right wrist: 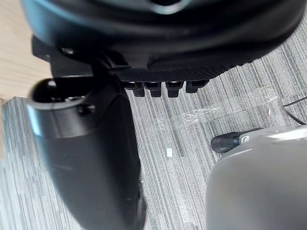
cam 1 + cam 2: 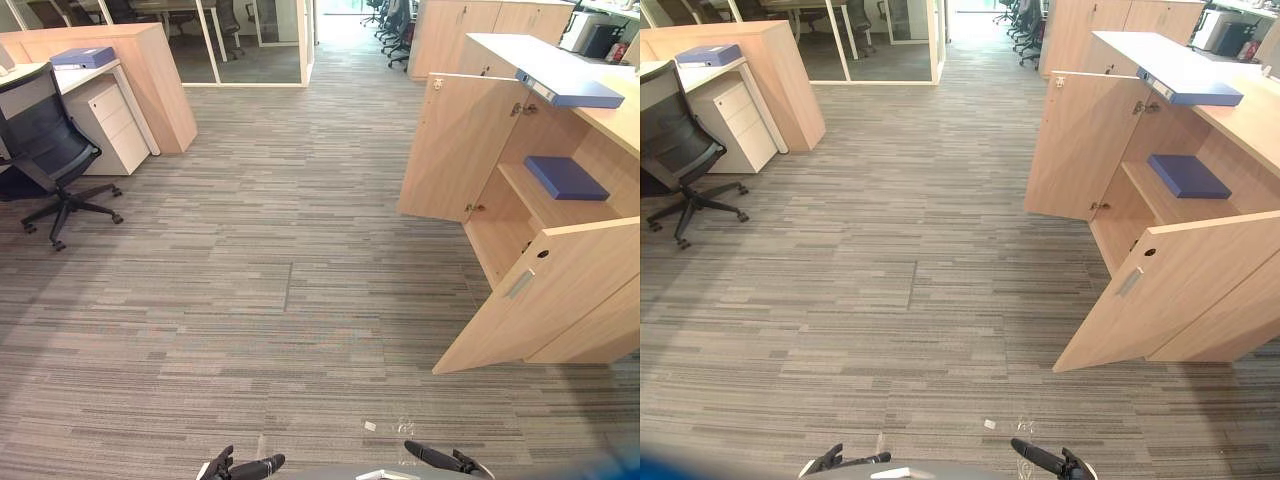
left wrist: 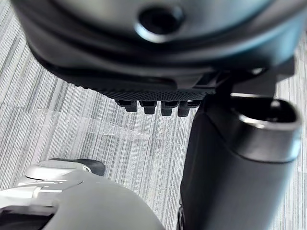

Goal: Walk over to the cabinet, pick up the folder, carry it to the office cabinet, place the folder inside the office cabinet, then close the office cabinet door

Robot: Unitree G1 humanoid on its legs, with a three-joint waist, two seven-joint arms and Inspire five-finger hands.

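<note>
A blue folder (image 2: 83,57) lies on the white desk at the far left, beside a wooden partition. At the right stands the office cabinet (image 2: 520,240) with both doors swung open. A second blue folder (image 2: 566,177) lies flat on its inner shelf, and a third (image 2: 570,92) rests on the cabinet top. My left hand (image 2: 245,467) and right hand (image 2: 440,458) hang low at the bottom edge, far from every folder. In the wrist views the left hand (image 3: 153,108) and right hand (image 1: 163,87) have relaxed fingers and hold nothing, with carpet below.
A black office chair (image 2: 45,150) and a white drawer unit (image 2: 110,125) stand at the left. The cabinet's near door (image 2: 545,300) juts out over the carpet. Glass partitions and more chairs lie at the far end. Grey carpet spreads between the two sides.
</note>
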